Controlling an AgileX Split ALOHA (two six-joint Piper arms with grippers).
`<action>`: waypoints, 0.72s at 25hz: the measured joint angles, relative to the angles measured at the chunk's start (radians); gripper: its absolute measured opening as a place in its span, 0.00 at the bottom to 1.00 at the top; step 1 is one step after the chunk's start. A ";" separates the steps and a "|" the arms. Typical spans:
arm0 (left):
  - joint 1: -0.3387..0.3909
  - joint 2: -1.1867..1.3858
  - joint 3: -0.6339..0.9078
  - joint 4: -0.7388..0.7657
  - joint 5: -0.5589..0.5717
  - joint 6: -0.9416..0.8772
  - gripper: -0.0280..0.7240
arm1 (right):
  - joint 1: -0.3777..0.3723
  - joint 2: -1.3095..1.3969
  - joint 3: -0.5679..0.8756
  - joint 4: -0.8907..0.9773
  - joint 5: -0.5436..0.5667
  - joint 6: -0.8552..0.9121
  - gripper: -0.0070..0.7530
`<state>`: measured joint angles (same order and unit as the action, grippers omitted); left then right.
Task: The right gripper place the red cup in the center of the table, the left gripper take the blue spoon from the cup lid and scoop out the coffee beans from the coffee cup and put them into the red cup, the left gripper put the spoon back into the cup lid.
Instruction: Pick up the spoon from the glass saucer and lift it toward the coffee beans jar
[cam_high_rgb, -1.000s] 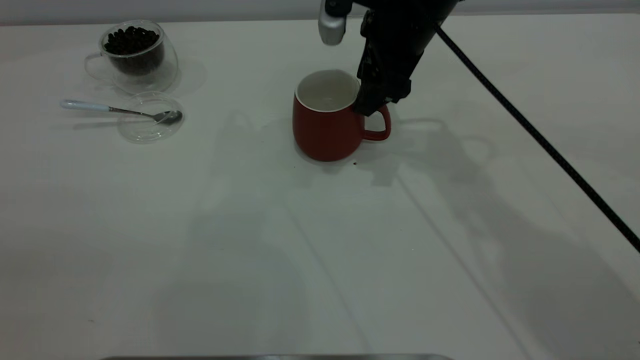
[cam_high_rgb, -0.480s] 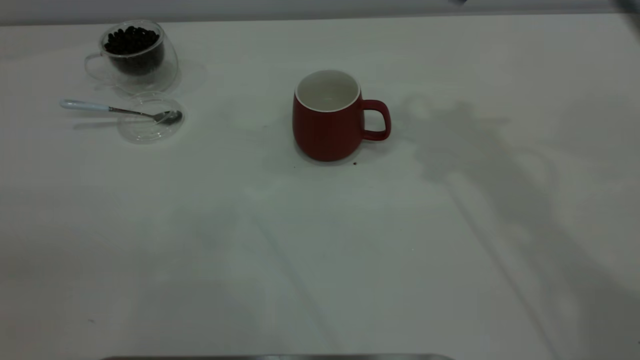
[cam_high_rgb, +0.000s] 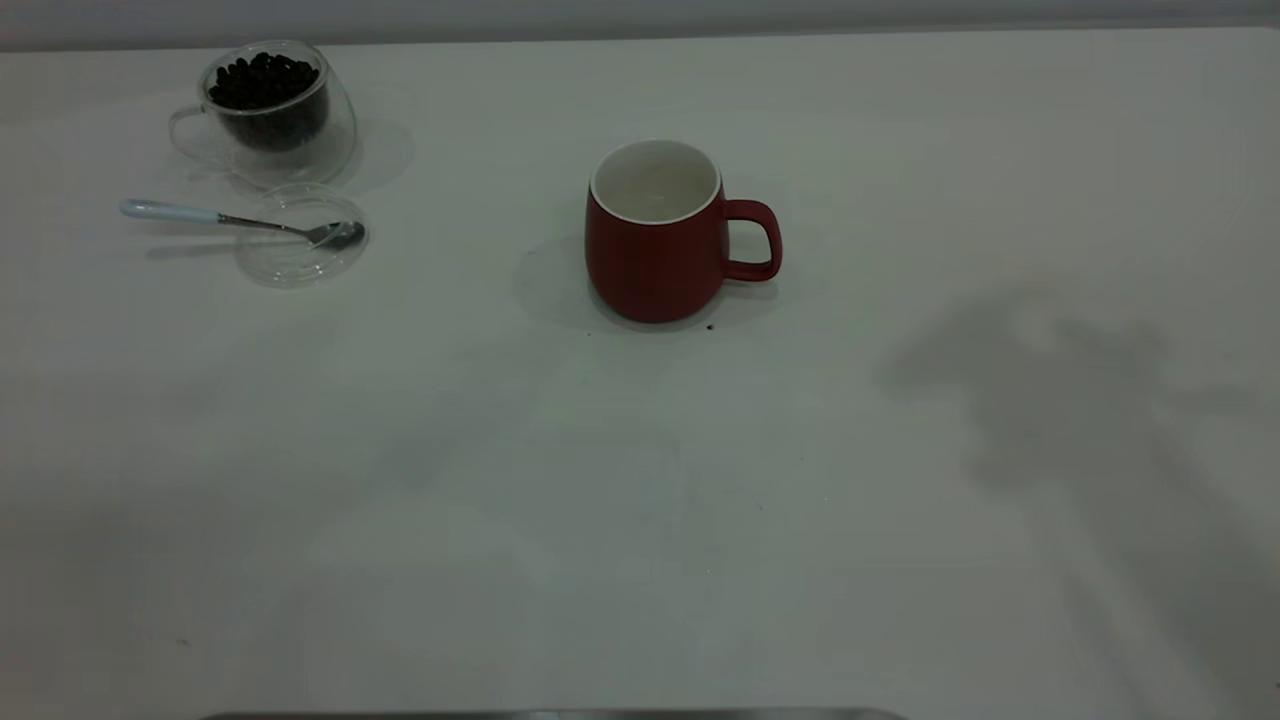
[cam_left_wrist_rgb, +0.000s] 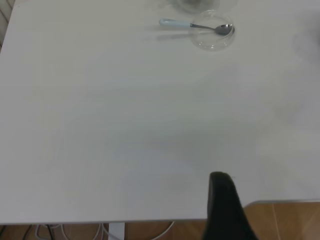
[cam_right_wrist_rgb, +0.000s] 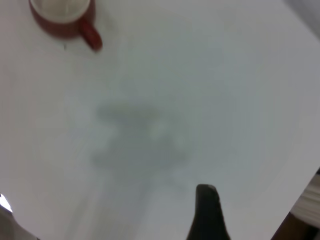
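While the red cup (cam_high_rgb: 655, 235) stands upright mid-table, empty, the next job falls to the left gripper (cam_left_wrist_rgb: 225, 207): fetching the spoon (cam_high_rgb: 235, 221), whose bowl rests in the lid (cam_high_rgb: 300, 238) near the far left corner, just in front of the glass cup (cam_high_rgb: 268, 108) of beans (cam_high_rgb: 262, 80). Pinching the pale handle, clear of the lid's rim, seems safest. Neither gripper holds anything I can see; how far their jaws are open, I cannot tell.

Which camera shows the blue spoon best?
The exterior view: the blue spoon lies in full, bowl resting in the cup lid, handle sticking out over the table. The left wrist view shows it small and far off; the right wrist view misses it.
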<state>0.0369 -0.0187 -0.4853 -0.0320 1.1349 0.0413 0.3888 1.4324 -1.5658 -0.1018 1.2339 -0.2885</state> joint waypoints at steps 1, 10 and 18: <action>0.000 0.000 0.000 0.000 0.000 0.000 0.73 | 0.000 -0.055 0.022 0.006 0.000 0.022 0.79; 0.000 0.000 0.000 0.000 0.000 0.001 0.73 | 0.000 -0.520 0.347 0.065 0.000 0.076 0.79; 0.000 0.000 0.000 0.000 0.000 0.001 0.73 | -0.058 -0.806 0.688 0.102 0.000 0.094 0.79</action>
<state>0.0369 -0.0187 -0.4853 -0.0320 1.1349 0.0423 0.3308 0.6263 -0.8778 0.0000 1.2339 -0.1948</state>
